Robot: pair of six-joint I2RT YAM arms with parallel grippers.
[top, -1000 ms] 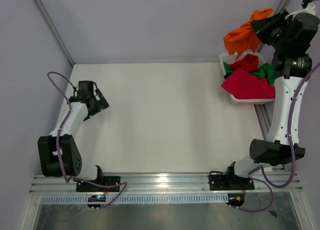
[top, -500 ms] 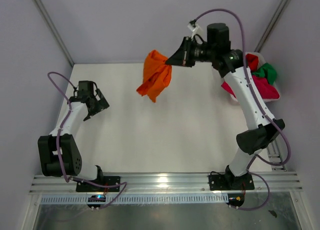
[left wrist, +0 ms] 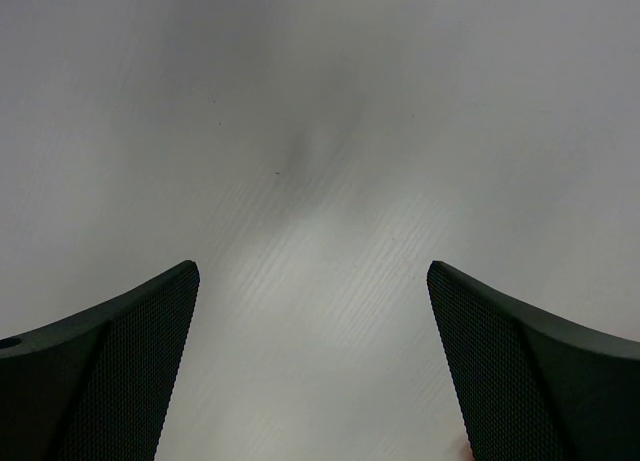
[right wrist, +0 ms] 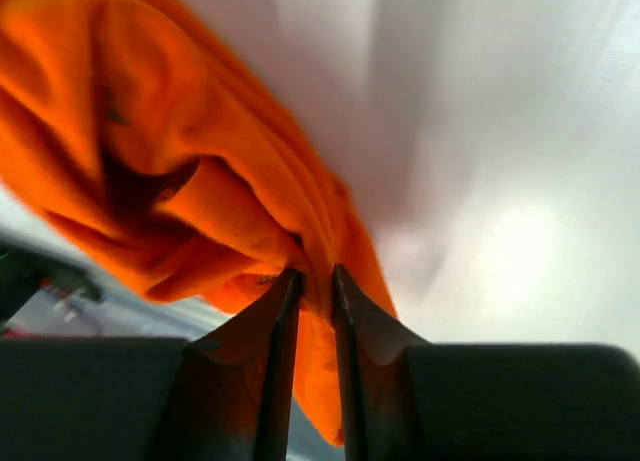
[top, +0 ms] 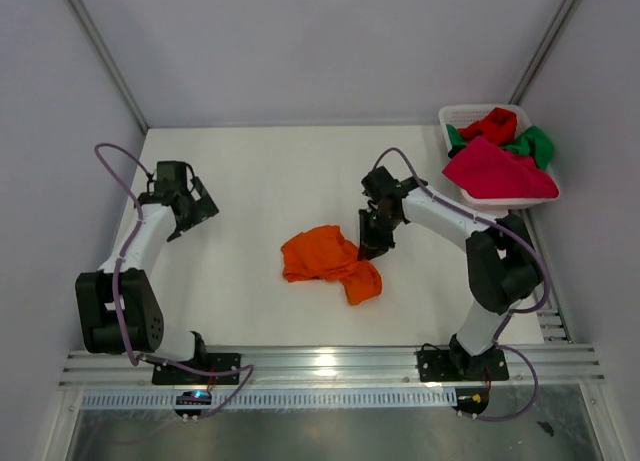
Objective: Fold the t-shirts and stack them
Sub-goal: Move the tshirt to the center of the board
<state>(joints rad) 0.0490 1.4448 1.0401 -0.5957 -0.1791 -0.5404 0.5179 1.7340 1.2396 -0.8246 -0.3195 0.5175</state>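
The orange shirt [top: 325, 261] lay crumpled on the table [top: 250, 171], well left of the basket [top: 462, 109]. The right gripper [top: 372, 249] pinched its edge. Other shirts [top: 495, 166] filled the basket. Farthest from the basket, the left gripper [top: 195, 213] gaped.

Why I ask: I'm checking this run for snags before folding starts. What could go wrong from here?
1. In the right wrist view a fold of the orange t-shirt sits between the right hand's fingers; if the arm pulls away before releasing fully, the shirt may drag.
2. The shirt lies crumpled on the table, so folding may trap creases unless it is spread first; the open left hand is far off to the side.
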